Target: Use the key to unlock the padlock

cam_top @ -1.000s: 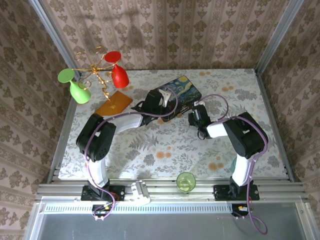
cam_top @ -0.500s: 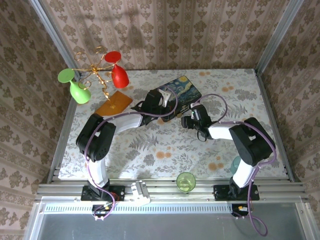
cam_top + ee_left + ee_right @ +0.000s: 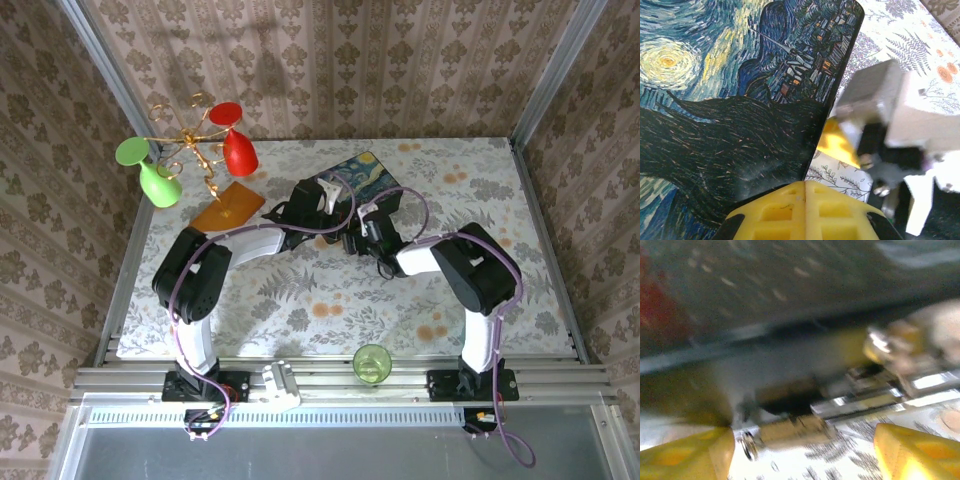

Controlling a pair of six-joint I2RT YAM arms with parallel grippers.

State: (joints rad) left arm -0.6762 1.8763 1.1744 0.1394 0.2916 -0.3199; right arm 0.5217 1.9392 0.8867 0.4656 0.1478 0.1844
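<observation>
The brass padlock lies on the patterned tablecloth at the foot of the painted box, blurred in the right wrist view. A silvery bar runs off to its right and a small metal ring sits at its left end. I cannot make out the key. My right gripper is open, its yellow fingertips on either side of the padlock and apart from it. My left gripper hovers over the box lid with its fingers shut, nothing visible between them. From there, one yellow finger of the right gripper shows past the lid's edge.
A gold wire rack with a green glass and a red glass stands at the back left. An orange card lies beside it. A green cup sits at the table's near edge.
My right gripper has slid left along the front of the painted box, ending close beside the left gripper. The left arm has stayed still.
</observation>
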